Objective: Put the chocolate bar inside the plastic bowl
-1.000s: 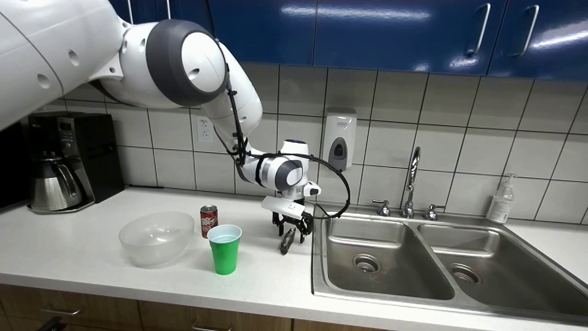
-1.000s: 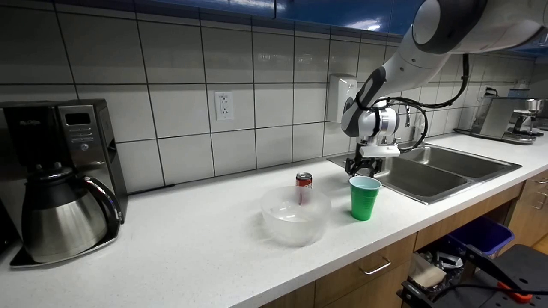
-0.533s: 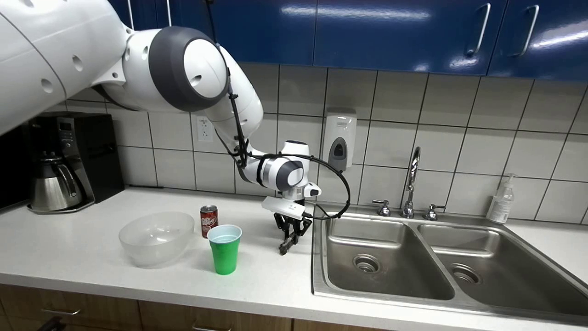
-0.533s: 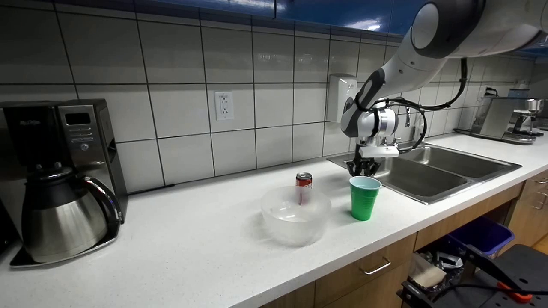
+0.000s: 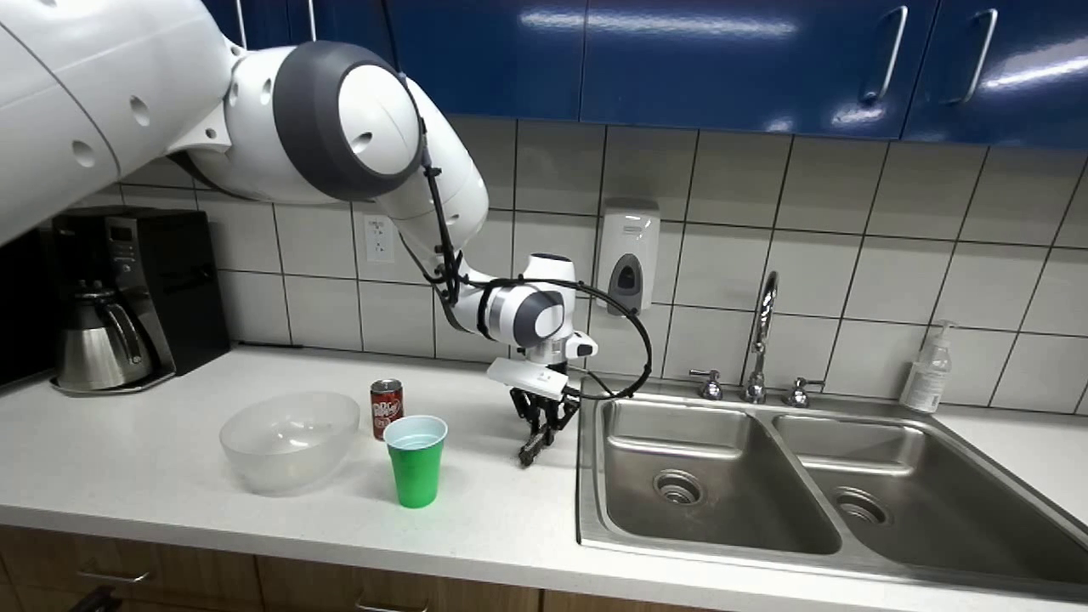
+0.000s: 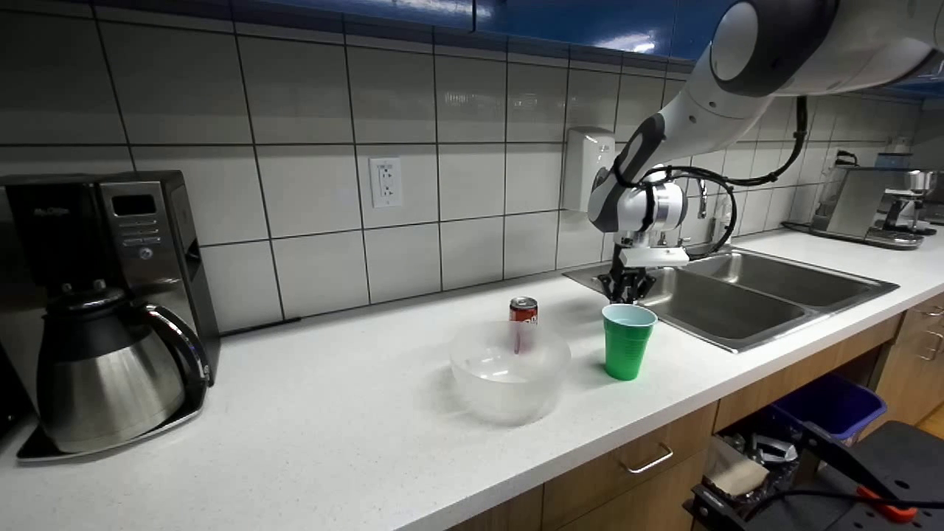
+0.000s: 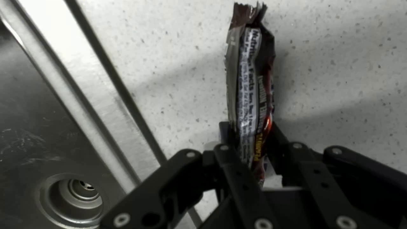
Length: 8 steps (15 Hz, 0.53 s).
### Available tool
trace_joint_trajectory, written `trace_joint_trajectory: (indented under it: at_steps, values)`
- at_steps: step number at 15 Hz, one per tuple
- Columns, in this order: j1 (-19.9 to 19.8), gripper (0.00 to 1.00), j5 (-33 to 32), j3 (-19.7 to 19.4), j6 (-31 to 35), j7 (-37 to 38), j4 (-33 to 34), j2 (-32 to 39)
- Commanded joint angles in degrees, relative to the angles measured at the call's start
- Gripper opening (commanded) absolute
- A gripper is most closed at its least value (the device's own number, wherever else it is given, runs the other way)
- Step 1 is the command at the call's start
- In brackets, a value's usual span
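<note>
The chocolate bar (image 7: 249,79), a slim dark wrapper with white print, runs lengthwise between the pads of my gripper (image 7: 249,132) in the wrist view. Both fingers press against its sides, and its far end sticks out beyond them. In an exterior view the gripper (image 5: 541,432) points down beside the sink, with the bar (image 5: 528,453) low at the counter. Whether the bar touches the surface I cannot tell. The green cup hides the bar in an exterior view where the gripper (image 6: 625,295) shows. The clear plastic bowl (image 5: 289,459) stands upright, well apart from the gripper.
Between gripper and bowl stand the green cup (image 5: 416,467) and a dark red can (image 5: 387,410). The steel sink rim (image 5: 592,484) lies close to the gripper. A soap dispenser (image 5: 627,255) hangs on the tiled wall behind. A coffee maker (image 6: 118,310) sits at the counter's far end.
The fingers have come together on the chocolate bar, from standing apart around it a second ago. Since then the gripper and the bar have stayed at about the same height. Bowl, cup and can have stayed put.
</note>
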Motion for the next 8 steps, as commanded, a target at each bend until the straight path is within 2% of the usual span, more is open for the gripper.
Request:
trace_joint_trajectory:
  at_steps: [1,8]
  values:
    - [-1.3,0.07,0.6,1.2,0.1,-1.1,-5.7,-6.8]
    - [-0.3,0.07,0.2,0.2,1.7,-0.7,-18.0,-18.8]
